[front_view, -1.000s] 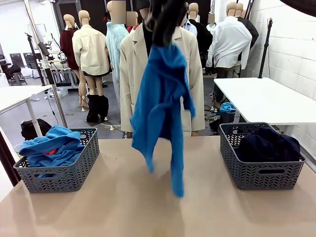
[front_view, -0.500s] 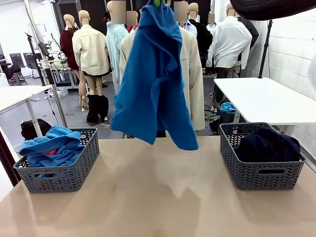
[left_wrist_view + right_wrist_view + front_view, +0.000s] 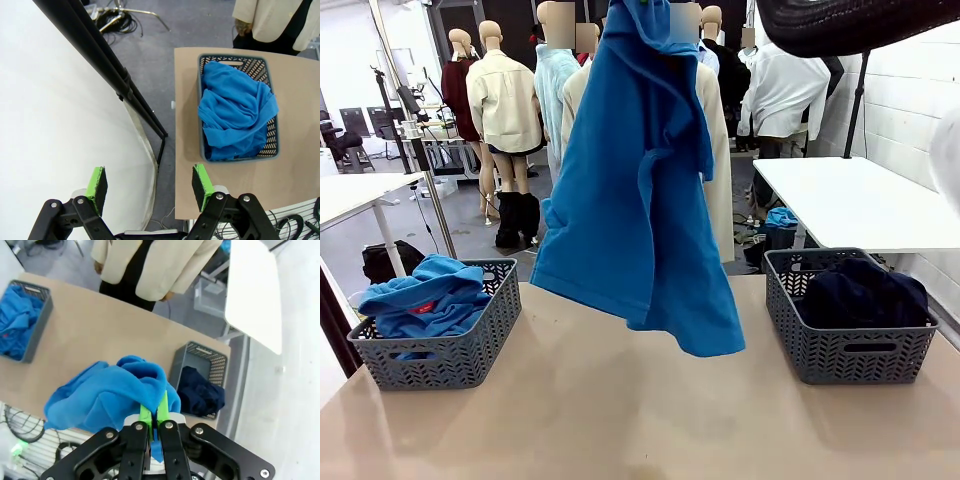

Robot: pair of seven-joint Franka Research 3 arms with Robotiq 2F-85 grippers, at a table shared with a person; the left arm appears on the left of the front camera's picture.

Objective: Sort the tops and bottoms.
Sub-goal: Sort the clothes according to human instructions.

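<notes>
The left hand (image 3: 150,190) has two black linkage arms with round silver screw heads at the joints, each ending in a flat bright green pad. The right hand (image 3: 154,415) is built alike: black angular links, silver screws, narrow green pads. A dark ribbed sleeve covers the arm at the top of the front view. The person (image 3: 155,265) wears a cream jacket over black.

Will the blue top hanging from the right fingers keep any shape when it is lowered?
Probably not: the blue top hangs in loose folds, so it looks floppy. It would likely crumple like the one in the left basket. Pinched at one spot, it may swing.
</notes>
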